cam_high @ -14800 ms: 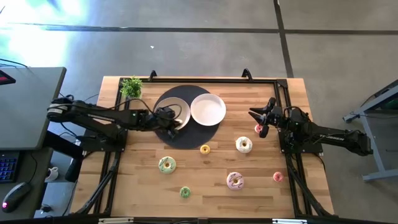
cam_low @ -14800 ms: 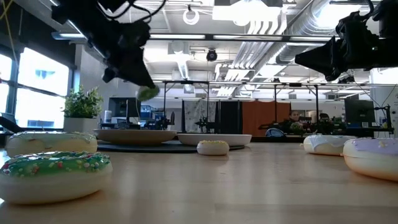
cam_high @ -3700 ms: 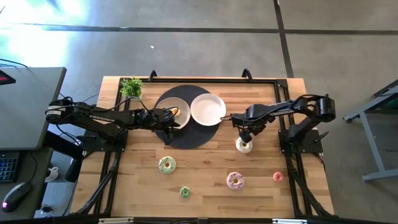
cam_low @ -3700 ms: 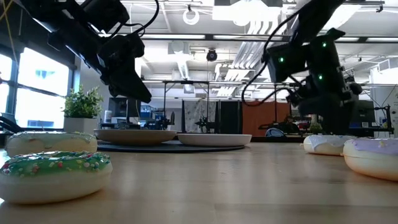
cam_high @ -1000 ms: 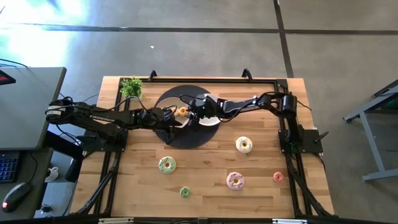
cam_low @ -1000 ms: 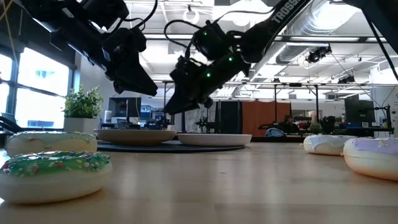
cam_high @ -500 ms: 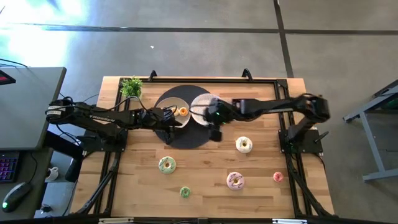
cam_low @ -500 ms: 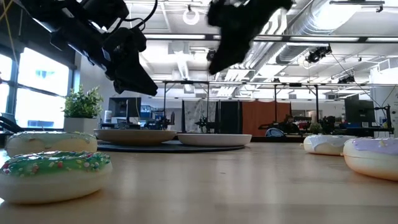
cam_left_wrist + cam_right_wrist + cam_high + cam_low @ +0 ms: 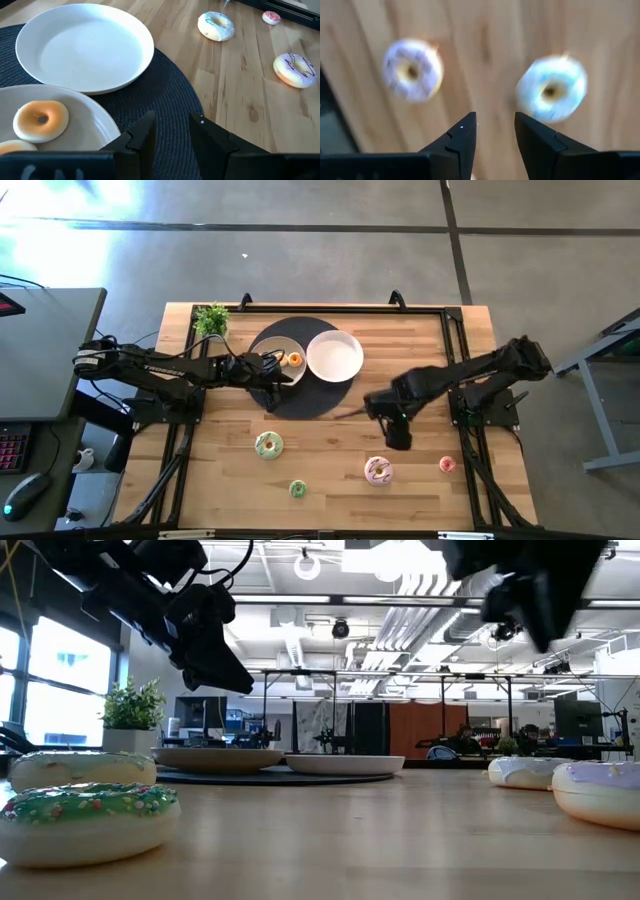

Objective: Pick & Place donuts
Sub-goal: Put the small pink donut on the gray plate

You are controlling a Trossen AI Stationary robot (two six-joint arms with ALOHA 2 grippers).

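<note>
An orange donut [image 9: 294, 359] lies on the left white plate [image 9: 277, 348]; the left wrist view shows the orange donut [image 9: 40, 119] with the edge of a second one [image 9: 12, 147] beside it. The right plate [image 9: 335, 355] holds nothing. My left gripper [image 9: 172, 135] hovers open over the dark mat by the left plate. My right gripper [image 9: 495, 135] hangs open above the table, with a white-iced donut [image 9: 551, 95] and a pink-iced donut [image 9: 412, 75] below it. In the high view my right gripper [image 9: 395, 428] hides the white-iced donut.
On the wood lie a green-iced donut [image 9: 268, 444], a small green one [image 9: 297, 489], the pink-iced one [image 9: 378, 470] and a small red one [image 9: 446, 464]. A small green plant [image 9: 211, 319] stands at the far left corner. Both plates sit on a round dark mat [image 9: 300, 395].
My right gripper has swung away from above the plates toward the table's right and near edges, and now hangs over the white-iced donut. The orange donut stays on the left plate.
</note>
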